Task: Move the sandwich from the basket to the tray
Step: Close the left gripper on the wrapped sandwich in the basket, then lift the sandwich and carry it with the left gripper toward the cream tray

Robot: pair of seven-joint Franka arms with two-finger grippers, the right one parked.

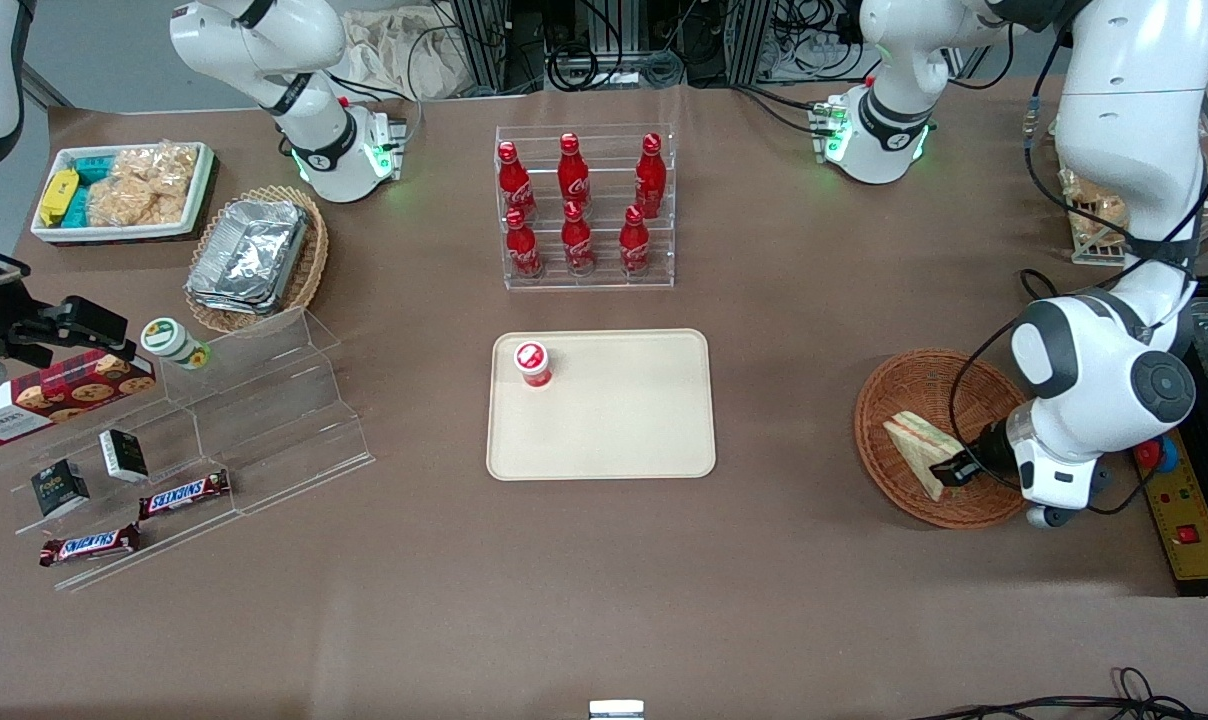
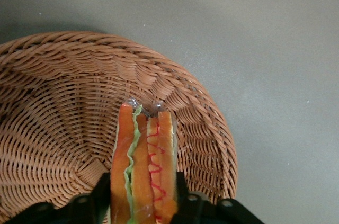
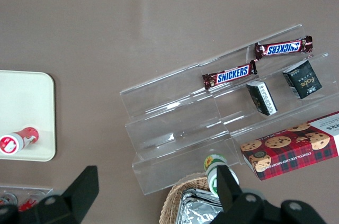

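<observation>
The sandwich (image 1: 919,447) is a wrapped triangular wedge with pale bread, lying in the round reddish-brown basket (image 1: 894,400) toward the working arm's end of the table. My left gripper (image 1: 957,468) is low in the basket, closing on the sandwich's end. The left wrist view shows the sandwich (image 2: 143,166) with orange and green filling, between the two black fingers (image 2: 100,195), with the basket's woven wall (image 2: 63,102) around it. The cream-beige tray (image 1: 624,420) lies at the table's middle, with a small red-capped cup (image 1: 533,363) on it.
A clear rack of red cola bottles (image 1: 579,210) stands farther from the camera than the tray. An acrylic stepped stand (image 1: 264,400) with snack bars, an oval basket of foil containers (image 1: 254,255) and a white snack bin (image 1: 124,190) lie toward the parked arm's end.
</observation>
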